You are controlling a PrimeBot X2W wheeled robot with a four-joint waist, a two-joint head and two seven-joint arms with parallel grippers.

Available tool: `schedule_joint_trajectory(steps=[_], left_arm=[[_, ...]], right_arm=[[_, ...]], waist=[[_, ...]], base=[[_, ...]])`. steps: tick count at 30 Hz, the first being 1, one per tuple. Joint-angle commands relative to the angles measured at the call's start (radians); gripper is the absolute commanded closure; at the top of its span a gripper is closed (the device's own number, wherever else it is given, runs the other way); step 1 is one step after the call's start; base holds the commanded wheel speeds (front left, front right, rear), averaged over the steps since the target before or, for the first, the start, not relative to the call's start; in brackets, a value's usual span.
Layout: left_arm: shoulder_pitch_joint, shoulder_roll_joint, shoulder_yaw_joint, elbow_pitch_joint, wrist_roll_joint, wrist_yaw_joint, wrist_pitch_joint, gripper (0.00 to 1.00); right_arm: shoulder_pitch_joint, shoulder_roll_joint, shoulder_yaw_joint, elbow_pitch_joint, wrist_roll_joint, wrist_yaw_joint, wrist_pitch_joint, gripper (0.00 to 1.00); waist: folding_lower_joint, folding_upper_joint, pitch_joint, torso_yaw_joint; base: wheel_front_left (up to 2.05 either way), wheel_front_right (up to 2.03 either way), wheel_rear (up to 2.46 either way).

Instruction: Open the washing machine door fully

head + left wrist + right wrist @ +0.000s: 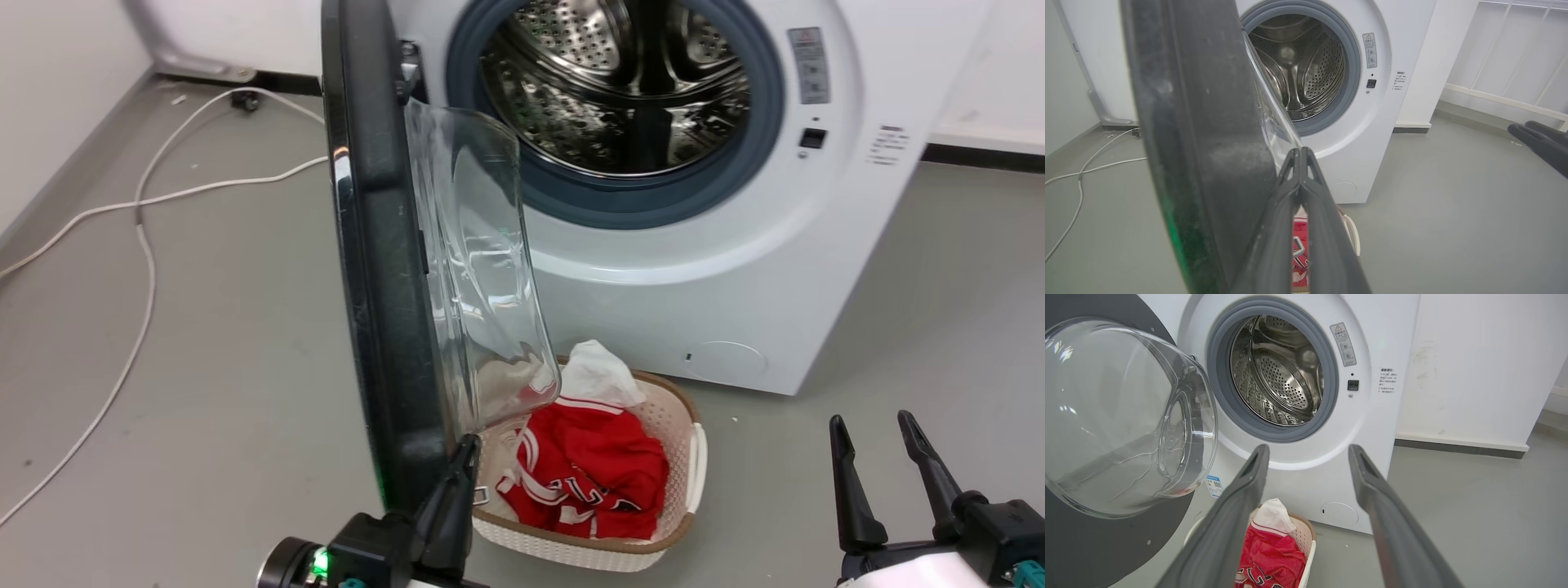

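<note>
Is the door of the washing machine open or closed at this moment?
Open. The washing machine door stands swung out from the machine, edge-on to the head camera, leaving the steel drum exposed.

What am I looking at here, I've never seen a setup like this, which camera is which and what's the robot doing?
These are three cameras on one two-armed wheeled robot. The head view looks down at a white washing machine with its washing machine door swung out, the steel drum showing. On the floor in front sits a laundry basket holding a red garment, and a white cable trails to the left. The left wrist view looks along the left gripper, its fingers shut together beside the door's inner face. The right wrist view looks along the right gripper, open and holding nothing.
</note>
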Motion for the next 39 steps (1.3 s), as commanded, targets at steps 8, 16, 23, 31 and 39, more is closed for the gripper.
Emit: schedule_joint_trajectory(steps=[8, 16, 23, 31, 39], left_arm=[[0.019, 0.022, 0.075, -0.003, -0.032, 0.038, -0.035, 1.00], [-0.007, 0.040, 0.161, 0.049, -0.093, 0.028, -0.086, 1.00], [-0.040, 0.064, 0.249, 0.105, -0.144, 0.023, -0.124, 1.00], [-0.099, 0.086, 0.355, 0.197, -0.209, 0.016, -0.166, 1.00], [-0.191, 0.124, 0.444, 0.278, -0.258, -0.004, -0.186, 1.00]], right_arm=[[0.001, 0.003, -0.004, -0.018, 0.003, -0.001, 0.010, 0.00], [-0.011, 0.003, -0.005, -0.036, -0.009, -0.001, 0.025, 0.00], [-0.019, 0.003, 0.001, -0.050, -0.019, -0.001, 0.034, 0.00], [-0.029, 0.003, 0.006, -0.057, -0.022, -0.001, 0.044, 0.00], [-0.050, 0.003, -0.003, -0.065, -0.031, -0.001, 0.056, 0.00]], waist=[[0.0000, 0.0000, 0.011, 0.119], [0.0000, 0.0000, 0.020, 0.161], [0.0000, 0.0000, 0.036, 0.157], [0.0000, 0.0000, 0.062, 0.143], [0.0000, 0.0000, 0.091, 0.137]], base=[[0.00, 0.00, 0.00], [0.00, 0.00, 0.00], [0.00, 0.00, 0.00], [0.00, 0.00, 0.00], [0.00, 0.00, 0.00]])
